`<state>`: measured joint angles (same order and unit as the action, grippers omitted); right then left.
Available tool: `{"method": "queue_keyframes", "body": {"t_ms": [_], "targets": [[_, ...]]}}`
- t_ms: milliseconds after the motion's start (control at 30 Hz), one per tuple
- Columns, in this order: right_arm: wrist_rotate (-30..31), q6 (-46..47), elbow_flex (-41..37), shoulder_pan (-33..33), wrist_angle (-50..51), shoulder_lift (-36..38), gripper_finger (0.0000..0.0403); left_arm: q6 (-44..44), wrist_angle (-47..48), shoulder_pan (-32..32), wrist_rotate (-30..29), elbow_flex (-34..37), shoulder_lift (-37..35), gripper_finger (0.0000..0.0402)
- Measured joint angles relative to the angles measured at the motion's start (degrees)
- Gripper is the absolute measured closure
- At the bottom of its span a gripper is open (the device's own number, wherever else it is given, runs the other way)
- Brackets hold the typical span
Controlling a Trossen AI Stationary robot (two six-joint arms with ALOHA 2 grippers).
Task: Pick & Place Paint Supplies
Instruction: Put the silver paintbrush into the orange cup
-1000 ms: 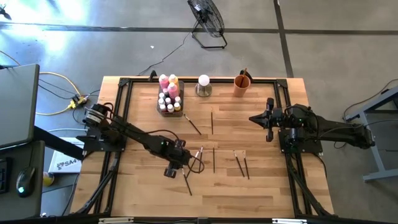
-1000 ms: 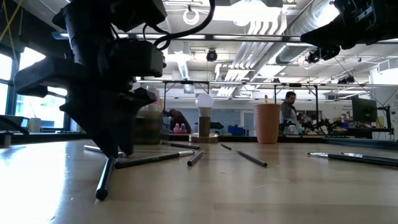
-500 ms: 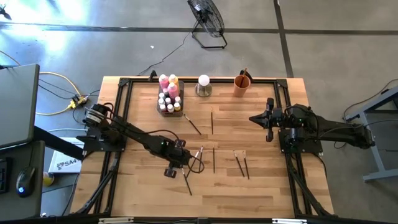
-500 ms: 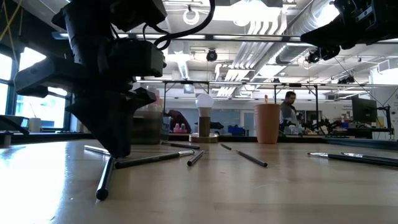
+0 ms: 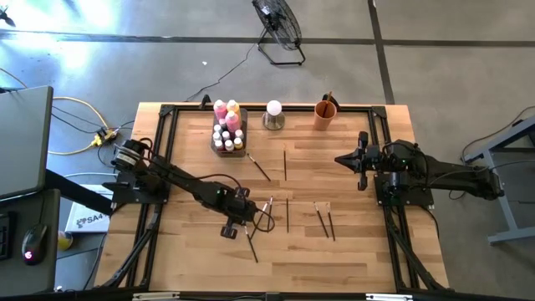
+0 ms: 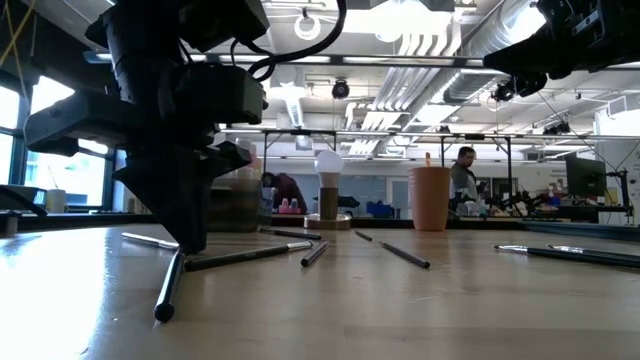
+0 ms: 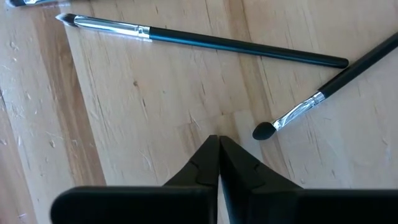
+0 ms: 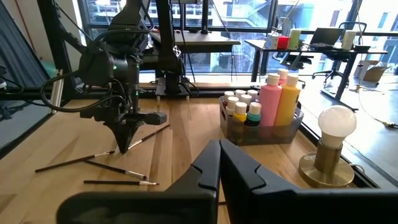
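Several thin dark-handled paintbrushes lie flat on the wooden table, among them one (image 5: 287,214) at the middle and a pair (image 5: 324,221) to its right. The paint bottles (image 5: 227,127) stand in a grey tray at the far side. My left gripper (image 5: 247,224) is shut and points steeply down, its tips at the table (image 6: 190,246) beside the far end of one brush (image 6: 170,285). In the left wrist view two brushes (image 7: 211,40) (image 7: 311,102) lie beyond the shut fingers. My right gripper (image 5: 341,159) is shut and hovers level at the right. My left gripper comes from above, slanting, and its shut fingertips (image 7: 217,138) are down at the tabletop with nothing showing between them. The brush's far end (image 6: 183,256) lies right by the tips; I cannot tell whether they touch it.
An orange cup (image 5: 324,114) with a brush standing in it and a white ball on a metal base (image 5: 273,114) stand at the far edge. A black frame (image 5: 167,113) runs round the table. A thin cable loop (image 5: 264,221) hangs by the left gripper.
My left gripper has shut, its fingers closing to one point at the table without the arm moving. The right arm has kept still.
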<state>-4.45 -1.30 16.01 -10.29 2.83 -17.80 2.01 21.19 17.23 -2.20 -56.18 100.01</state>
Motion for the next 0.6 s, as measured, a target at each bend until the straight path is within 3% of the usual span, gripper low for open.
{"method": "queue_keyframes", "body": {"t_ms": [367, 600], "targets": [[-0.2, 0.0, 0.0, 0.0, 0.0, 0.0, 0.0401, -0.2, 0.7, 0.0, -1.1, -0.4, -0.3, 0.0401], [-0.2, 0.0, 0.0, 0.0, 0.0, 0.0, 0.0401, -2.1, 10.2, -1.3, -5.9, -8.7, -0.4, 0.0401]]}}
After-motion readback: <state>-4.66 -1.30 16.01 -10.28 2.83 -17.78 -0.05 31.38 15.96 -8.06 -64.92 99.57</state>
